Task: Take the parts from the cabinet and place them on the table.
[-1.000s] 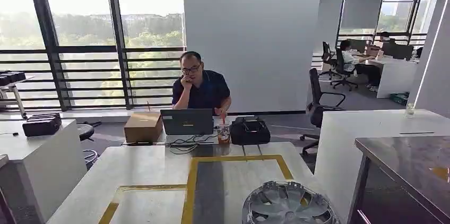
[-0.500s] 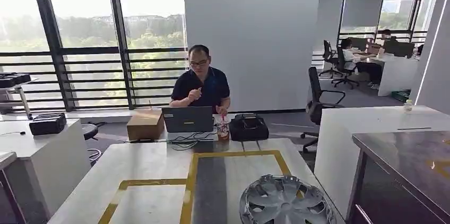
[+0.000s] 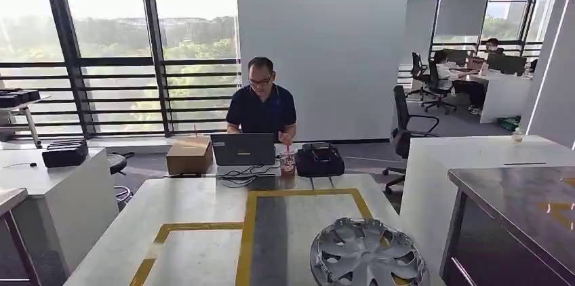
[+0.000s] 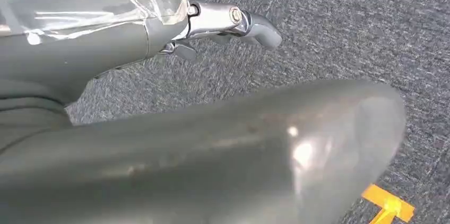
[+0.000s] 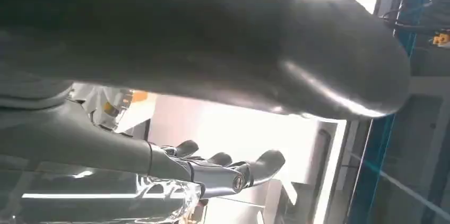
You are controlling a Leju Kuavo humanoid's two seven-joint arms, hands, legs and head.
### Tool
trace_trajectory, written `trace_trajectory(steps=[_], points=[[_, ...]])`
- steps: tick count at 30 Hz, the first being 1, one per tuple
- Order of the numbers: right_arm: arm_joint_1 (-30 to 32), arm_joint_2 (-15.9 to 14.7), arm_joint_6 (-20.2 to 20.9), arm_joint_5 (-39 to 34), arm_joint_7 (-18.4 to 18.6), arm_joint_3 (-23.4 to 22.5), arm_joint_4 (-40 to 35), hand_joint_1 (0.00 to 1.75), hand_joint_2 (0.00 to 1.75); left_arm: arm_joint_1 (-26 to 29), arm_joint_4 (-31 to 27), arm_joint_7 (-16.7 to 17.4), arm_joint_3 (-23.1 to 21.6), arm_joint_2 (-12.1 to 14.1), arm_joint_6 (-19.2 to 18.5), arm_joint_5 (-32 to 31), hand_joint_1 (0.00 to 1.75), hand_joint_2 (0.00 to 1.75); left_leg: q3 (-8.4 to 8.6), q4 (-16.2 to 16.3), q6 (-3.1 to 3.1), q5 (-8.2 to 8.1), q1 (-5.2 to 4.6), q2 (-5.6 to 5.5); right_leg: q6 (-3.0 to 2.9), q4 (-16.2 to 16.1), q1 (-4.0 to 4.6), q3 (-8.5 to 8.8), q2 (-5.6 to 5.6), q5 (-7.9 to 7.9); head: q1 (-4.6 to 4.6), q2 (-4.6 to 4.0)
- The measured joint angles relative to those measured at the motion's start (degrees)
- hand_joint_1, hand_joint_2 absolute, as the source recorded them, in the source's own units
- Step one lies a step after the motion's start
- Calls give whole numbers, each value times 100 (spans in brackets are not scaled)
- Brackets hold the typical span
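Silver-grey plastic multi-spoke wheel cover [image 3: 368,255]: lies flat, face up, at the near right of the pale marble-look table [image 3: 183,208], overlapping the yellow tape rectangle [image 3: 302,194] marked there. Judged to be a part already delivered, the tape serving as its drop zone.

Dark brushed-metal cabinet [image 3: 525,208]: stands just right of the table, top bare where visible; further parts, if any, are hidden.

Left hand [image 4: 233,22]: hangs over grey carpet, fingers loosely apart, holding nothing.

Right hand [image 5: 228,168]: fingers extended and separate, nothing between them. Both arms seem lowered, as between fetches.

Far end of table: brown cardboard box [image 3: 190,156], open grey laptop [image 3: 243,149], clear plastic cup of reddish drink with straw [image 3: 287,160], black bag [image 3: 319,160]. A person in a dark polo shirt [image 3: 262,110] sits working behind the laptop.

Writing: the cup bears a print too small to read; no other legible labels.
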Motion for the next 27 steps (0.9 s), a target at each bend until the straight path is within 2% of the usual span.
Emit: trace_trajectory(steps=[1,2,3,4,5,6,7,8,9,10,11,13,14,15,16,17,18,19,20,21,22,24,25,26,27], points=[[1,2,-2,0,0,-13,-9,0,0,-4,-13,0,-22,-2,-9,0,0,0,-49,-11,51,42,1,-4,-43,260,9,-139,-1,-217,15,2],[11,0,-2,0,0,-22,-9,0,0,-2,-15,9,-42,-7,-28,0,0,0,-106,-10,75,79,-5,-3,-86,736,5,-341,-1,-490,31,2],[33,2,-2,0,2,-22,-9,0,0,0,-15,13,-46,-20,-41,0,0,0,-162,-7,85,114,-14,0,-103,1242,6,-537,0,-716,31,2],[50,2,0,0,2,-26,-9,0,0,2,-17,18,-48,-22,-41,0,0,0,-218,-2,86,150,-21,4,-89,1647,6,-686,-1,-864,37,2],[66,2,-2,0,2,-33,-9,0,0,4,-17,22,-48,-26,-41,0,0,0,-264,2,82,184,-27,7,-52,1780,1,-700,-2,-888,37,0],[74,4,0,-2,2,-39,-9,0,0,6,-20,31,-50,-28,-50,2,0,0,-306,7,77,213,-29,8,-8,1611,-4,-562,-2,-824,42,2],[73,4,0,-4,2,-46,-9,0,0,6,-20,31,-55,-28,-57,11,0,0,-340,22,61,233,-28,7,43,1215,-11,-305,-4,-693,44,0],[71,4,0,-11,0,-52,-9,0,0,7,-20,37,-61,-31,-59,15,0,0,-372,53,49,247,-25,6,90,630,-19,59,-4,-518,48,2],[72,4,0,-20,2,-59,-11,0,0,7,-20,46,-76,-35,-68,17,0,0,-404,110,34,253,-30,5,107,78,-26,404,-9,-399,50,2],[67,4,4,-35,0,-61,-11,0,0,7,-20,48,-87,-31,-74,17,0,0,-460,182,7,238,-79,5,39,-96,4,468,-1,-421,63,2],[100,7,15,-59,2,-63,-20,0,0,7,-20,55,-90,-31,-81,20,0,0,-471,195,-25,251,-73,6,-30,-78,4,426,10,-378,30,0],[126,4,50,-140,-7,-68,-24,0,0,22,-17,61,-103,-28,-100,35,0,0,-480,182,-103,301,-45,9,-93,-59,43,404,11,-345,31,0],[131,4,63,-175,-15,-68,-24,0,0,31,-17,61,-111,-24,-109,42,0,0,-490,190,-130,320,-40,8,-141,-82,21,386,10,-303,33,2],[124,4,70,-195,-26,-66,-24,0,0,36,-17,61,-116,-13,-111,55,0,0,-534,261,-167,232,-12,-15,-166,-95,-29,379,-2,-262,44,0],[129,4,79,-216,-37,-68,-24,0,0,43,-17,63,-118,-13,-116,81,0,0,-606,466,-207,0,-5,-23,-210,-94,-32,350,-4,-233,13,2],[130,7,87,-227,-37,-68,-24,0,0,50,-15,63,-122,-13,-127,85,0,0,-751,870,-242,-305,21,-25,-239,-93,-28,311,-5,-206,13,0],[129,7,98,-230,-37,-65,-26,0,0,51,-17,63,-122,-13,-127,92,0,0,-919,1334,-270,-567,44,-24,-241,-83,-24,271,-8,-177,9,0],[130,7,109,-236,-37,-66,-24,0,0,56,-15,63,-122,-11,-127,96,0,0,-1060,1767,-291,-766,60,-24,-237,-79,-18,225,-7,-151,7,0],[131,7,116,-238,-37,-65,-24,0,0,62,-15,65,-125,-13,-127,100,0,0,-1100,1991,-302,-827,69,-24,-229,-68,-17,182,-7,-120,9,0],[132,7,125,-238,-37,-65,-24,0,0,69,-17,74,-125,-13,-127,105,0,0,-981,1888,-302,-749,74,-24,-211,-63,-19,152,-6,-105,4,0],[133,7,129,-238,-37,-65,-24,0,0,70,-17,79,-127,-13,-127,114,0,0,-748,1547,-293,-584,77,-24,-207,-60,-21,137,-3,-83,0,0],[128,7,172,-271,-35,-65,-26,0,0,70,-45,87,-131,-13,-127,140,0,0,-98,503,-252,-193,74,-34,-165,-59,-21,155,2,-54,-6,0],[130,9,188,-278,-35,-65,-28,0,0,69,-70,94,-133,-15,-129,151,0,0,97,153,-212,-244,56,-67,-131,-59,-11,138,-1,-32,-7,0],[112,9,208,-293,-31,-65,-28,0,0,70,-85,105,-135,-18,-138,160,0,0,55,148,-191,-199,27,-64,-91,-45,19,110,-2,-6,4,2],[110,9,232,-308,-26,-65,-28,0,0,72,-107,120,-135,-35,-142,177,0,0,23,167,-177,-190,6,-62,-53,-46,4,89,-4,19,2,2]])
